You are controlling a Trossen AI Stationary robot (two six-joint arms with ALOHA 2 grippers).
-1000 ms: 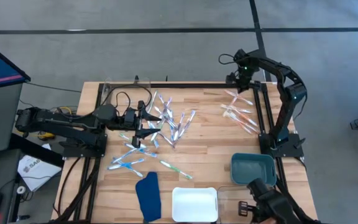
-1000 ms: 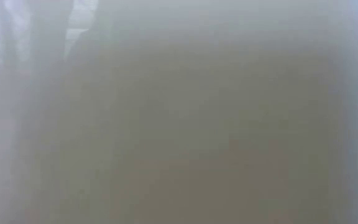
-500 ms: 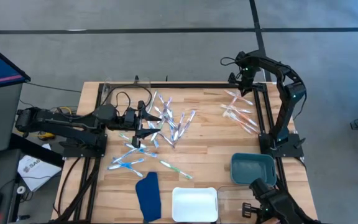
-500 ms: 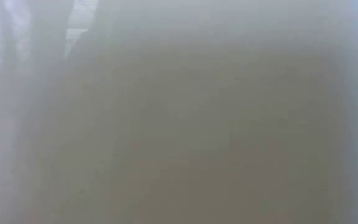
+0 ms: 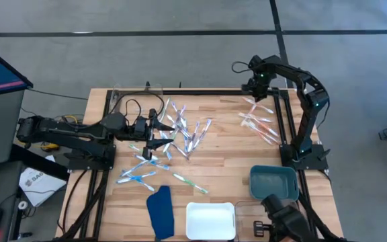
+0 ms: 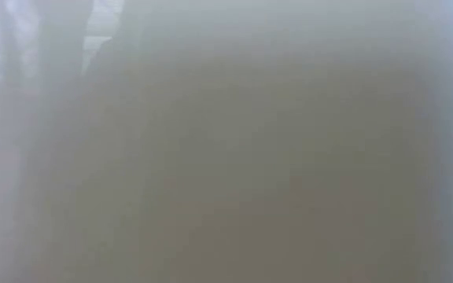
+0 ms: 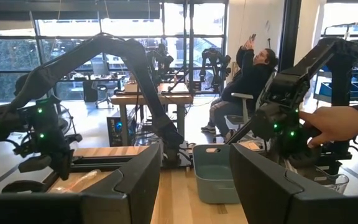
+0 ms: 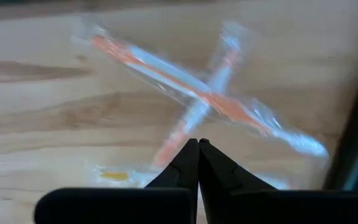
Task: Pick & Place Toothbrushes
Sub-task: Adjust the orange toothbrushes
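High view: toothbrushes (image 5: 180, 134) scattered mid-table; a smaller pink-orange bunch lies by the far right edge. Left gripper (image 5: 161, 134) hovers among them, fingers apart, holding nothing. Right gripper (image 5: 252, 86) sits above the bunch.

Low view: fogged (nothing readable).

Right wrist view: fingertips pressed together over crossed orange brushes.
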